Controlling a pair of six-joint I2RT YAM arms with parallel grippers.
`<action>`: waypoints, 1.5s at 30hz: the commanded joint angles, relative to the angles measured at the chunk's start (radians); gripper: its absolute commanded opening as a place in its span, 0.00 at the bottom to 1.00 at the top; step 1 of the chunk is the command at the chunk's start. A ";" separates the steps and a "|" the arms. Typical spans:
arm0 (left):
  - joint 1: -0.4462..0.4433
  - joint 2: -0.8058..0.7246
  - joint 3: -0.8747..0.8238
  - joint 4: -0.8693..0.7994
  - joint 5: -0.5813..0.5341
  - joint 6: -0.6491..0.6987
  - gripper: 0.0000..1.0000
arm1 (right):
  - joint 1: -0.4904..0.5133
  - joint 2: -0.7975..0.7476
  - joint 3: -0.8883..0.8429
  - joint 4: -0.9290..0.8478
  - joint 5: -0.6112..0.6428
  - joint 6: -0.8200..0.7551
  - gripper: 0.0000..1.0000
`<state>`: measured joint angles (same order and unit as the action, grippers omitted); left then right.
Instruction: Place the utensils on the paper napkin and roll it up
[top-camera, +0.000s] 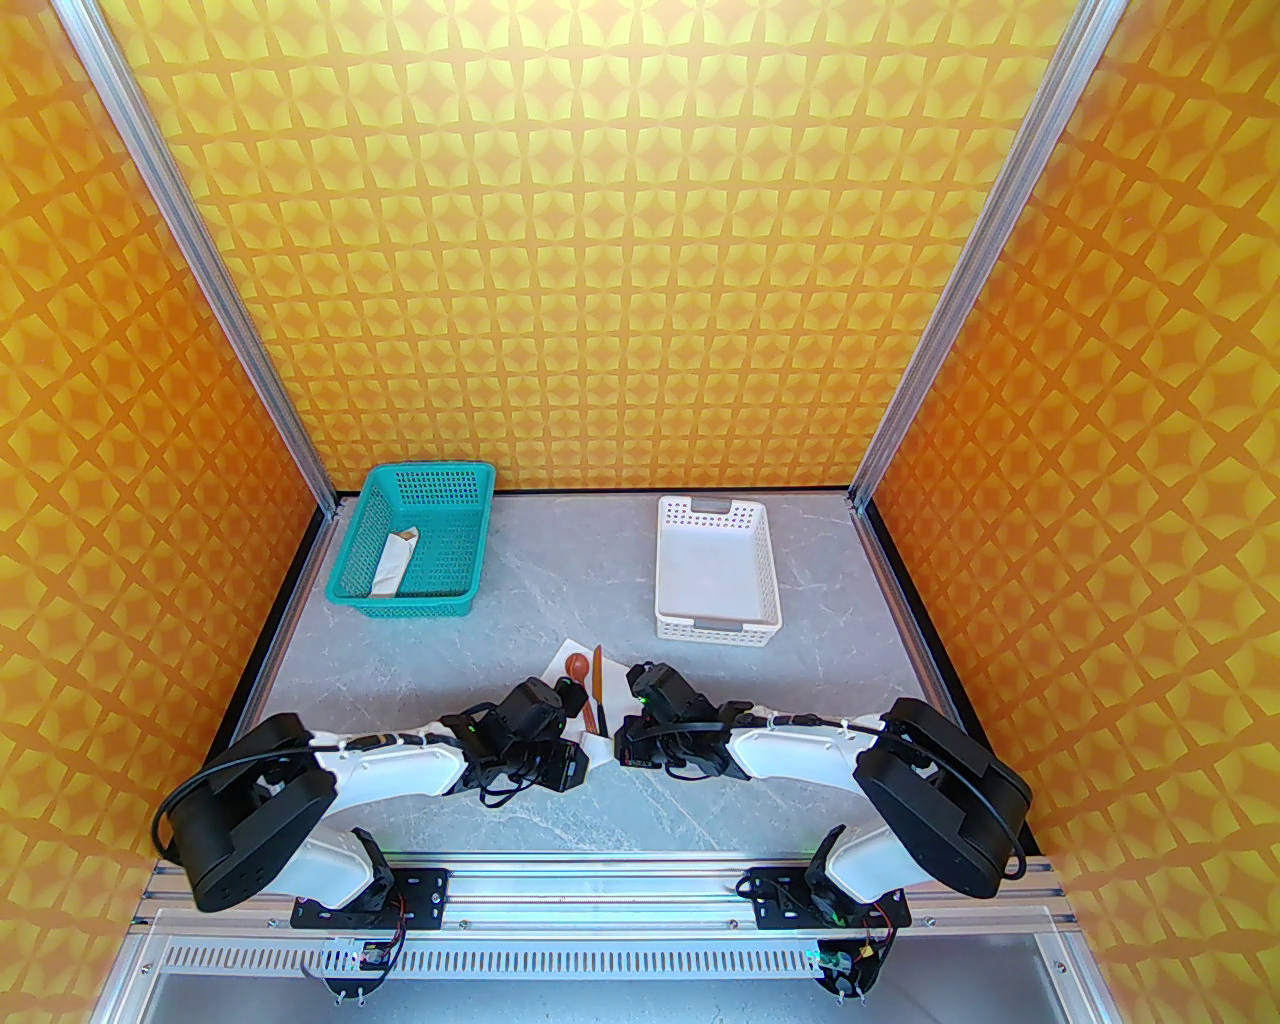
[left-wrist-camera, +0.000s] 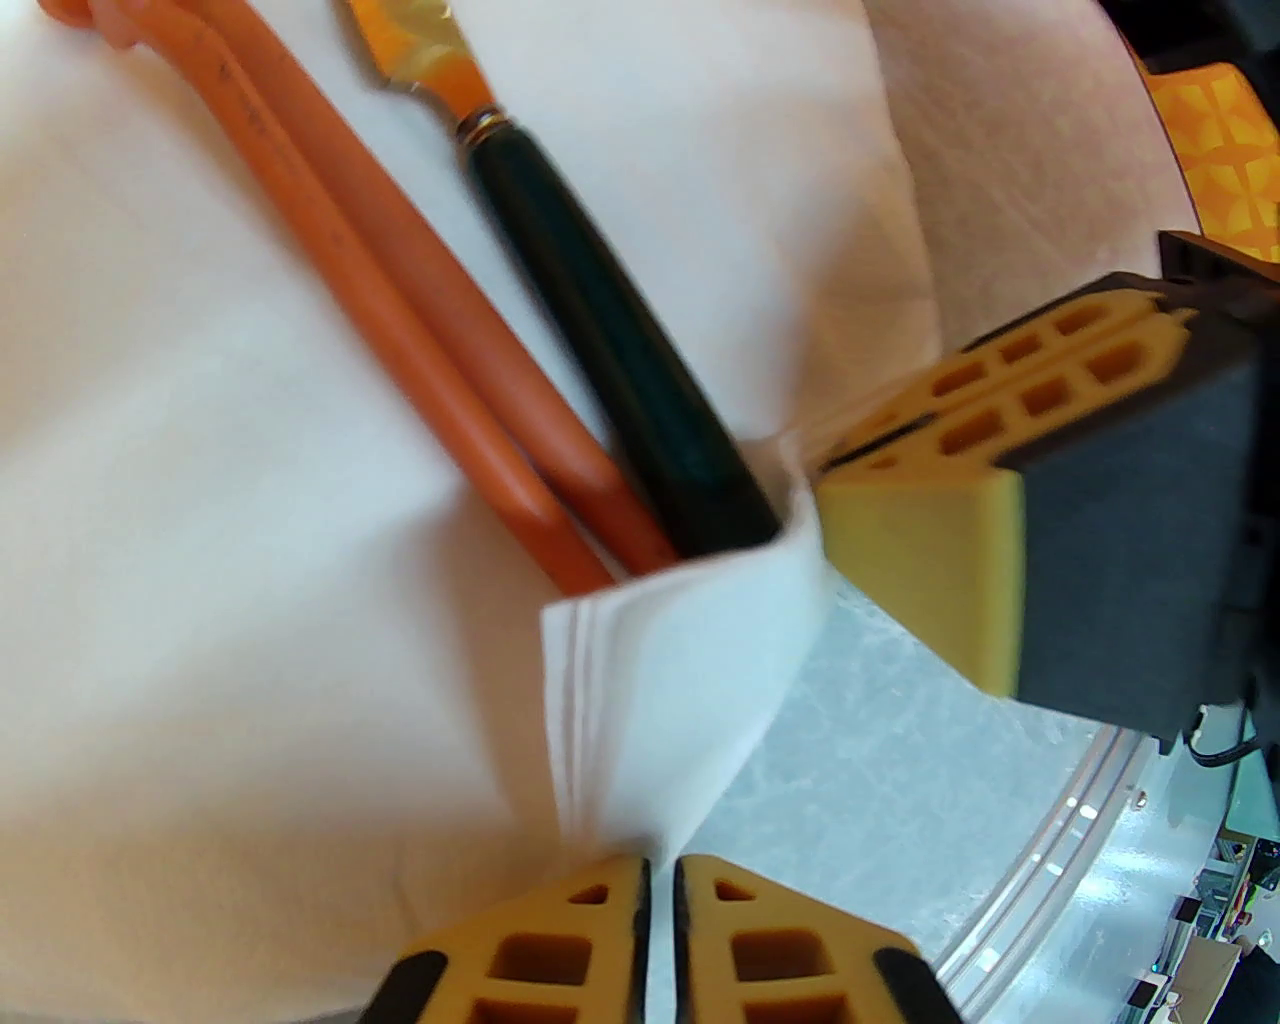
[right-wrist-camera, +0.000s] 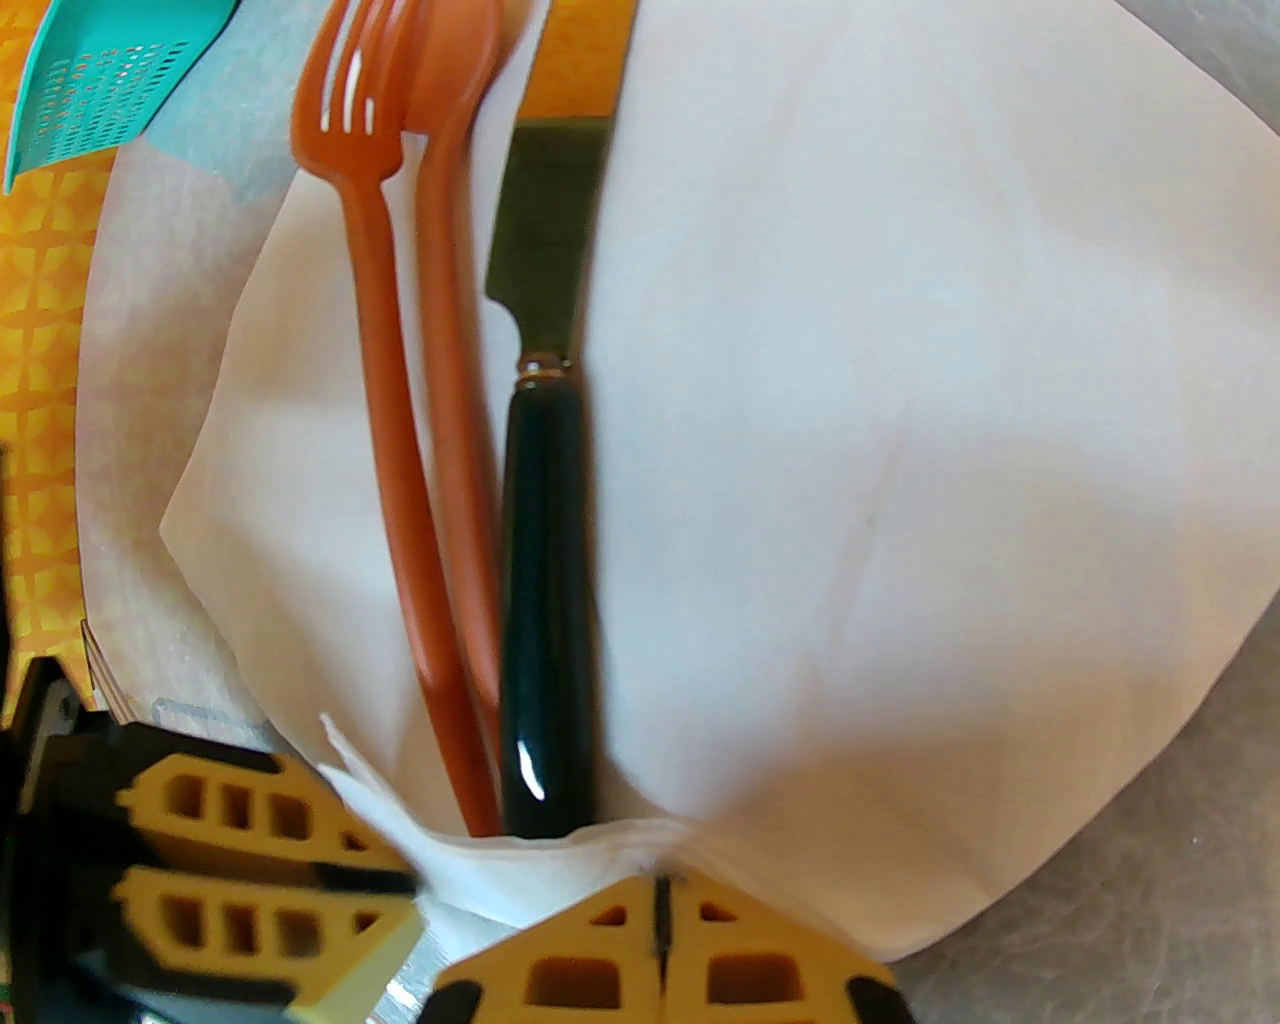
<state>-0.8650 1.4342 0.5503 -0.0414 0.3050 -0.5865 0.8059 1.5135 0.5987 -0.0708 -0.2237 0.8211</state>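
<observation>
The white paper napkin (top-camera: 562, 655) (left-wrist-camera: 150, 500) (right-wrist-camera: 900, 400) lies flat at the table's near centre. On it, side by side, lie the orange fork (right-wrist-camera: 350, 140) (left-wrist-camera: 330, 280), the reddish-brown spoon (top-camera: 577, 663) (right-wrist-camera: 450, 400) (left-wrist-camera: 450, 330) and the dark-handled knife (top-camera: 598, 690) (right-wrist-camera: 545, 560) (left-wrist-camera: 620, 330). The napkin's near corner is folded up over the handle ends (left-wrist-camera: 680, 680). My right gripper (right-wrist-camera: 660, 900) (left-wrist-camera: 930, 500) (top-camera: 612, 748) is shut on that folded edge. My left gripper (left-wrist-camera: 660, 900) (right-wrist-camera: 300, 860) (top-camera: 578, 752) sits at the flap's tip, its jaws a narrow slit apart with no paper seen between them.
A teal basket (top-camera: 415, 545) (right-wrist-camera: 110, 70) holding a white paper tube (top-camera: 393, 565) stands at the back left. A white perforated basket (top-camera: 715, 580) stands at the back right. Both arms meet over the table's near middle, just ahead of the aluminium rail (top-camera: 600, 890).
</observation>
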 joint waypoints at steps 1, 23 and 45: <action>0.021 -0.075 -0.018 -0.023 -0.016 -0.019 0.18 | 0.004 0.014 0.018 -0.062 0.039 -0.009 0.05; 0.043 0.108 0.028 0.126 0.197 0.022 0.04 | 0.004 0.031 0.032 -0.093 0.040 -0.010 0.04; 0.057 0.100 0.022 0.056 0.079 0.043 0.04 | 0.004 0.034 0.035 -0.127 0.062 -0.007 0.04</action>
<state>-0.8158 1.5455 0.5632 0.0486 0.4171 -0.5659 0.8059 1.5257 0.6289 -0.1215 -0.2081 0.8211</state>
